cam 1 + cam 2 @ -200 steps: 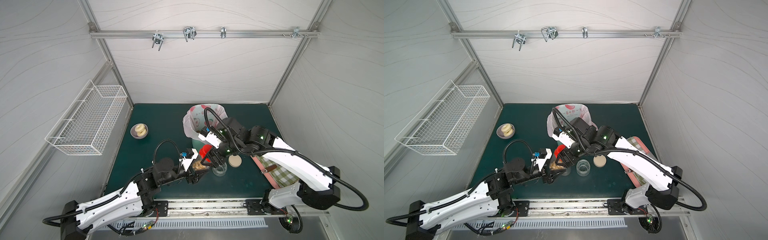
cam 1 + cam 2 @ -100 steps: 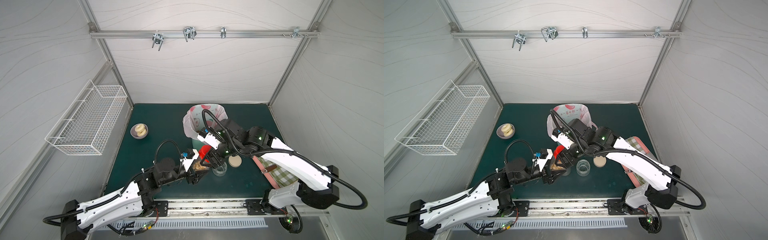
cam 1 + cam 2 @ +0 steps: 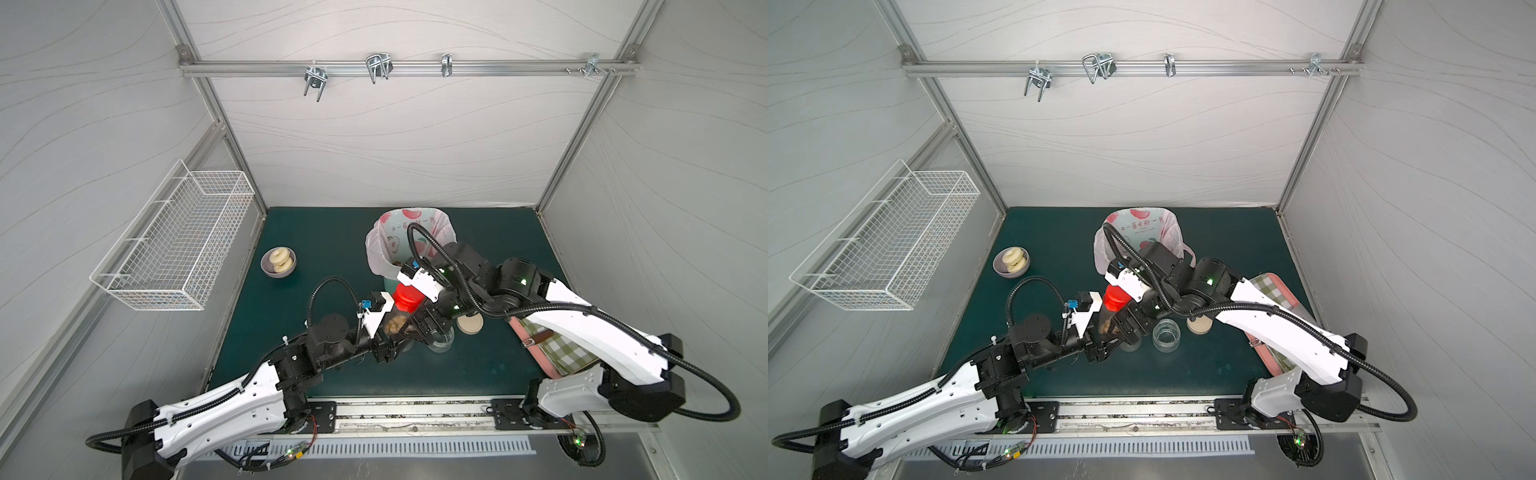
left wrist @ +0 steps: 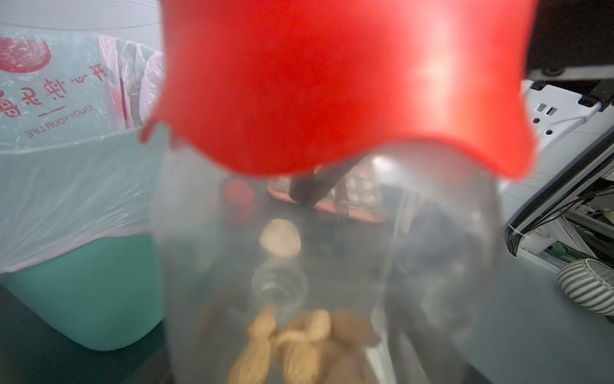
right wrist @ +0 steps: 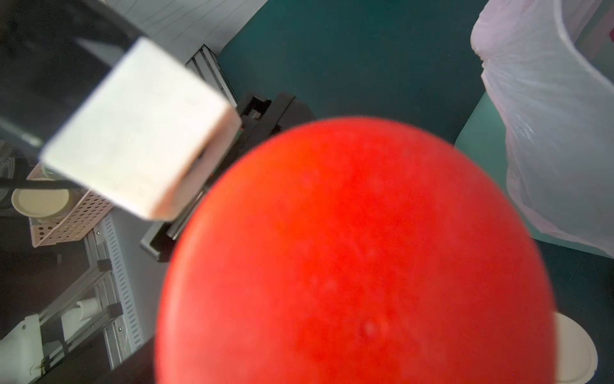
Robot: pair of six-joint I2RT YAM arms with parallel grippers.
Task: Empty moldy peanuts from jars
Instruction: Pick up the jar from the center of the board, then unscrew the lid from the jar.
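Observation:
A clear jar with a red lid stands tilted above the green mat, and my left gripper is shut on its body. Tan moldy peanuts lie in its lower end, blurred in the left wrist view. My right gripper reaches in at the lid end of the jar. The red lid fills the right wrist view and hides the fingers. A second clear jar stands open and empty on the mat, its beige lid beside it.
The mint-green bin with the pink fruit-print bag stands just behind the arms. A bowl of ring pastries sits at the left. A checked cloth on a pink tray lies at the right. A wire basket hangs on the left wall.
The right arm's wrist has edged slightly toward the front at the red lid. The jar stays in the left gripper at about the same place.

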